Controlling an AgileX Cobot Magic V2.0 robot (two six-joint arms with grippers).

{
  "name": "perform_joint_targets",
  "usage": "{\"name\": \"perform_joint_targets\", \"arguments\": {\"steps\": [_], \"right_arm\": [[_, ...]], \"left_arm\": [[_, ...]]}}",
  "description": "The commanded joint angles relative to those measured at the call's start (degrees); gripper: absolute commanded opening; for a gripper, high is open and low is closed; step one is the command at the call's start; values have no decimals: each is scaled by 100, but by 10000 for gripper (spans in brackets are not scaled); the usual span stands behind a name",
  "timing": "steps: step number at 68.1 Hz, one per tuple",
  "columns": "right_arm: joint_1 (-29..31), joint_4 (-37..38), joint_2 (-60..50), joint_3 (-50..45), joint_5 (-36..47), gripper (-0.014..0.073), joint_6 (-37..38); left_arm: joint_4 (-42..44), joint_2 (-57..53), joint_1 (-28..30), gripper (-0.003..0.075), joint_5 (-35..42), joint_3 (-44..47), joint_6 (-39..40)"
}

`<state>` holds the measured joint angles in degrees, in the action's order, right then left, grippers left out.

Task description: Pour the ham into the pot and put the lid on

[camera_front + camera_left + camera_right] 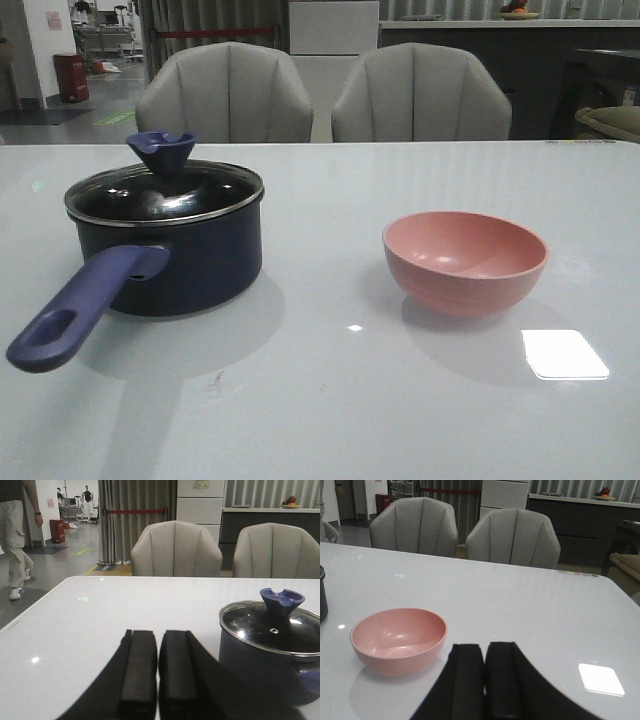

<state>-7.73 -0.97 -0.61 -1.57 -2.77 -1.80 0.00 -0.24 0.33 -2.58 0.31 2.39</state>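
Note:
The navy pot (180,262) stands at the left of the table, its lighter-blue handle (75,310) pointing toward me. The glass lid (165,195) with its blue knob (161,152) sits on the pot. The pink bowl (465,262) stands at the right and looks empty. No ham shows in any view. My left gripper (158,667) is shut and empty, well above the table beside the pot (270,662). My right gripper (484,672) is shut and empty, well above the table to the right of the bowl (398,640). Neither gripper shows in the front view.
Two grey chairs (225,95) stand behind the table's far edge. A bright light patch (563,353) lies on the table near the bowl. A person (15,535) walks in the background of the left wrist view.

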Motion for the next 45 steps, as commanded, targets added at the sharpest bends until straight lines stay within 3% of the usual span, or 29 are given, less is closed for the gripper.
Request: {"name": "perform_joint_targets", "arguments": {"steps": [1,45], "right_arm": [[179,97,-117,29,555,151,49],[216,97,-112,34,555,151,49]], "left_arm": [[0,-110,4,133,457,122,56],[0,-110,4,133,457,122,56]]}}
